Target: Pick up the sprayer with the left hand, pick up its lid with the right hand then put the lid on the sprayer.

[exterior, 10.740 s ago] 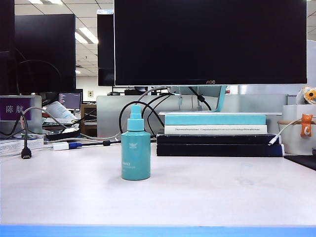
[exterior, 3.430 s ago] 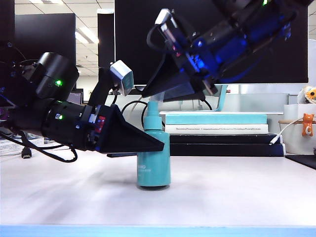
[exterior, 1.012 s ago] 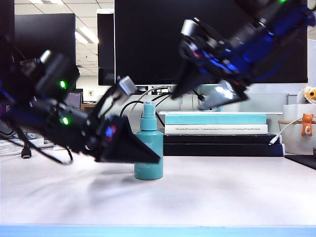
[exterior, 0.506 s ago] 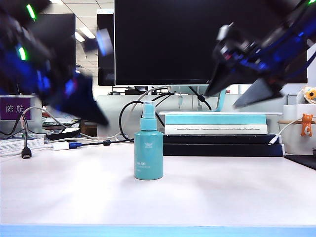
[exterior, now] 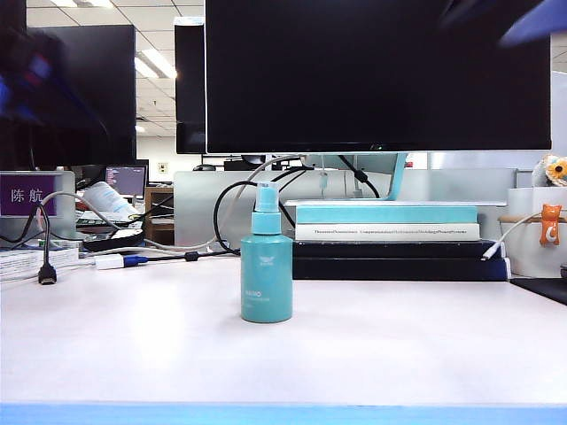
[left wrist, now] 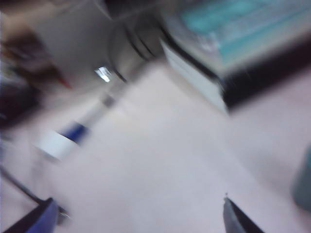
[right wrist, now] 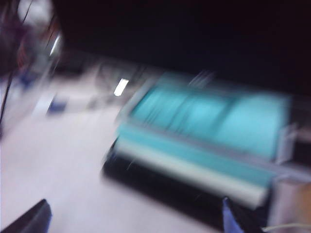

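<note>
The sprayer (exterior: 267, 276), a small teal bottle, stands upright and alone in the middle of the white desk (exterior: 399, 345). The lid (exterior: 266, 197) appears as a pale, see-through cap over the lighter nozzle. My left gripper (left wrist: 136, 214) is open with nothing between its widely spread fingertips. In the exterior view it is only a dark blur (exterior: 27, 80) at the upper left. A teal-grey edge of the sprayer (left wrist: 304, 188) shows in the left wrist view, beside that gripper. My right gripper (right wrist: 131, 216) is open too and empty, and shows as a blue blur (exterior: 532, 22) at the upper right.
A stack of teal, white and black books (exterior: 385, 235) lies behind the sprayer to the right, also blurred in the right wrist view (right wrist: 204, 131). A large black monitor (exterior: 376, 75) stands behind it. Cables (exterior: 235, 190) and a white plug (exterior: 108, 261) lie at the back left.
Both arms have swung up and outward, away from the sprayer, and are now only blurs at the upper corners. The sprayer has stayed in place.
</note>
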